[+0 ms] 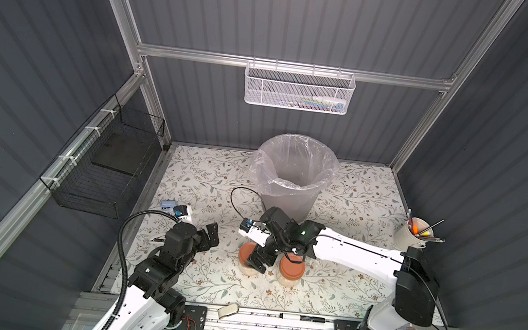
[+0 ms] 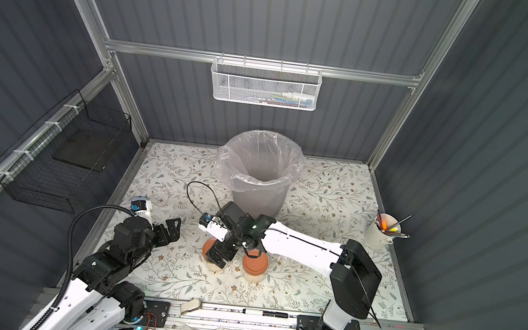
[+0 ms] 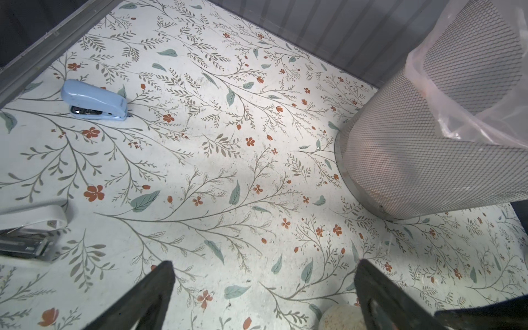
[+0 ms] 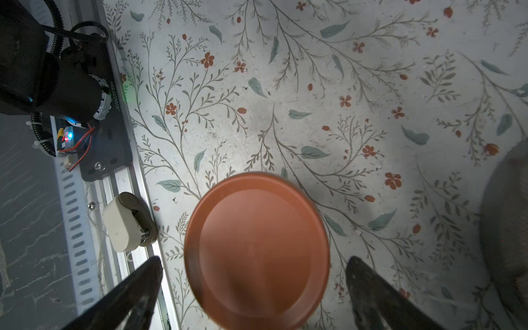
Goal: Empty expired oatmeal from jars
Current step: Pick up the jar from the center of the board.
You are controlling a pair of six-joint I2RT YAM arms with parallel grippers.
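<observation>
Two clear jars with terracotta-orange lids stand side by side near the table's front middle: the left jar (image 1: 246,254) (image 2: 211,250) and the right jar (image 1: 291,268) (image 2: 254,263). Pale oatmeal (image 1: 289,281) (image 2: 253,277) shows through their walls under the lids. My right gripper (image 1: 259,263) (image 2: 219,256) (image 4: 254,260) hangs open just above the left jar. Its lid (image 4: 257,251) lies between the fingers, and neither finger touches it. My left gripper (image 1: 213,235) (image 2: 172,228) (image 3: 264,263) is open and empty, left of the jars. A pale speckled jar side (image 3: 340,317) shows beside one of its fingers.
A grey mesh bin (image 1: 291,183) (image 3: 414,143) with a clear liner stands behind the jars. A blue stapler (image 3: 94,100) and a white one (image 3: 31,225) lie at the left. A beige stapler (image 1: 227,310) (image 4: 128,223) and a marker (image 1: 302,318) rest on the front rail. A white pen cup (image 1: 413,235) stands far right.
</observation>
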